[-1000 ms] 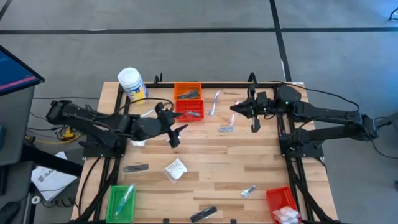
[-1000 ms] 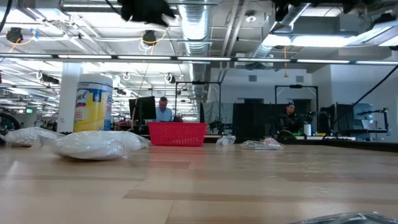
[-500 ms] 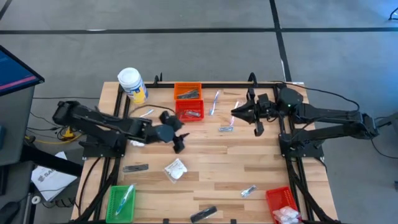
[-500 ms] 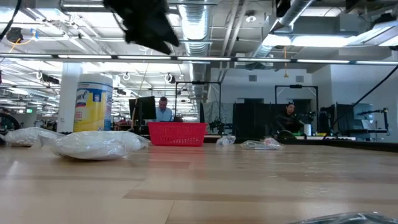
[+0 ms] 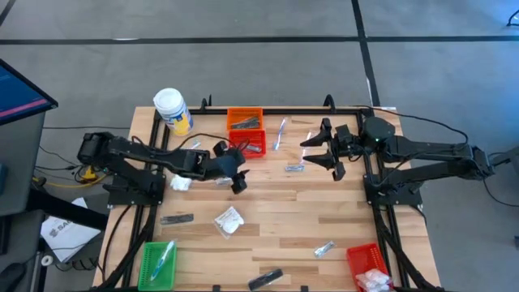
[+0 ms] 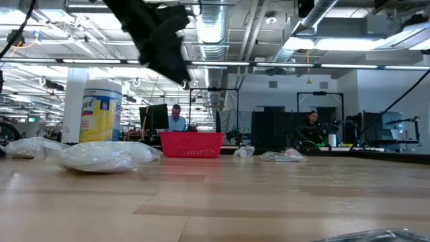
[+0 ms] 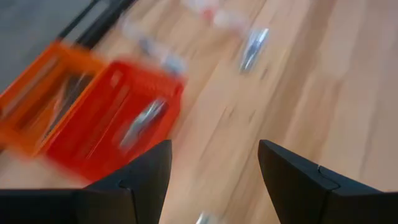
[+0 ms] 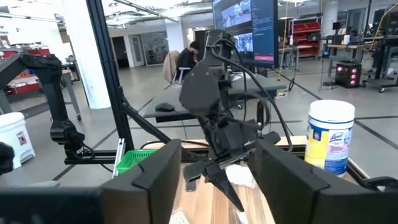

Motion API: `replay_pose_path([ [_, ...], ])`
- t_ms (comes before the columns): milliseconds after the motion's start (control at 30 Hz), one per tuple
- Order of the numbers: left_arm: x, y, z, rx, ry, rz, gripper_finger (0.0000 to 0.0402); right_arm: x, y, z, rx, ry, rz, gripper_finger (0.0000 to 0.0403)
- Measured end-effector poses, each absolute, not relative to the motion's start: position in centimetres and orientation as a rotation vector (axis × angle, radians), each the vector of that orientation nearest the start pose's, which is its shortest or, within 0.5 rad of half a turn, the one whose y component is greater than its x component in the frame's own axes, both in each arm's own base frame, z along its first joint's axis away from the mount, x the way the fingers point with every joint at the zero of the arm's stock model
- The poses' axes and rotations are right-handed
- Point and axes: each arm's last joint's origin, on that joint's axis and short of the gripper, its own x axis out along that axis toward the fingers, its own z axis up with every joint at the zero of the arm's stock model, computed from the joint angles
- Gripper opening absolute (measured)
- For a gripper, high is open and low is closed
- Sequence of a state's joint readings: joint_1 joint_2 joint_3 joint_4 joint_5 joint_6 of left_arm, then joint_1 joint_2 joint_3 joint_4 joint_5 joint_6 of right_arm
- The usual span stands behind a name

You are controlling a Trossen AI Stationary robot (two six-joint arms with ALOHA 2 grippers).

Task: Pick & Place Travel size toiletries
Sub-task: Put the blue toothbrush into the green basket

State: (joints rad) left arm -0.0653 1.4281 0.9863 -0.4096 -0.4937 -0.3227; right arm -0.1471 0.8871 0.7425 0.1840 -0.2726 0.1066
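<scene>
The travel size toiletries lie scattered on the wooden table: a foil sachet (image 5: 293, 168), a clear stick (image 5: 280, 130), a white packet (image 5: 229, 221), dark tubes (image 5: 177, 218) (image 5: 265, 278) and another sachet (image 5: 323, 249). My left gripper (image 5: 230, 166) hangs open above the table, just on the near side of the red basket (image 5: 247, 143), which holds a sachet (image 7: 143, 118). My right gripper (image 5: 315, 151) stands open and level above the table's far right, right of the foil sachet. Both grippers hold nothing.
An orange basket (image 5: 244, 119) stands behind the red one. A green basket (image 5: 158, 261) is at the near left and a second red basket (image 5: 369, 264) with white packets at the near right. A big white jar (image 5: 172, 108) stands at the far left corner.
My left gripper has come down and gone toward the table's right, closer to the red basket, tipping further downward. My right gripper has opened in place; its fingers were shut a second ago.
</scene>
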Motion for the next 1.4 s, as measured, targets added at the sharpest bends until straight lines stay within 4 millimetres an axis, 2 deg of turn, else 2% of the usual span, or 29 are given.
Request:
replay_pose_path([
  [133,26.4,1.0,24.7,-0.099,0.869,0.702,0.0231,19.9,-2.1,33.6,0.099,-0.028,0.129,0.0219],
  [300,23.1,3.0,25.4,-0.216,0.94,0.92,0.0221,19.9,-2.1,33.6,0.099,-0.028,0.129,0.0225],
  [433,22.0,4.8,25.4,-0.238,1.0,1.002,0.0209,19.9,-2.1,33.6,0.099,-0.028,0.129,0.0225],
  [633,20.9,7.5,24.8,-0.289,1.139,1.018,0.0195,19.9,-2.1,33.6,0.099,-0.027,0.129,0.0225],
  [733,19.8,9.0,24.7,-0.352,1.194,1.077,0.019,19.9,-2.1,33.5,0.099,-0.027,0.13,0.0225],
  [933,16.7,10.9,21.2,-0.494,1.319,1.168,0.0187,19.9,-2.1,33.4,0.102,-0.015,0.129,0.0225],
  [1133,14.1,11.4,17.0,-0.528,1.401,1.2,0.0188,19.9,-2.1,33.4,0.102,-0.012,0.129,0.0225],
  [1267,13.9,11.3,15.2,-0.587,1.36,1.11,0.019,19.9,-2.1,33.4,0.102,-0.013,0.129,0.0225],
  [1400,14.5,11.6,15.1,-0.622,1.293,1.046,0.0196,19.9,-2.1,33.4,0.102,-0.017,0.126,0.0225],
])
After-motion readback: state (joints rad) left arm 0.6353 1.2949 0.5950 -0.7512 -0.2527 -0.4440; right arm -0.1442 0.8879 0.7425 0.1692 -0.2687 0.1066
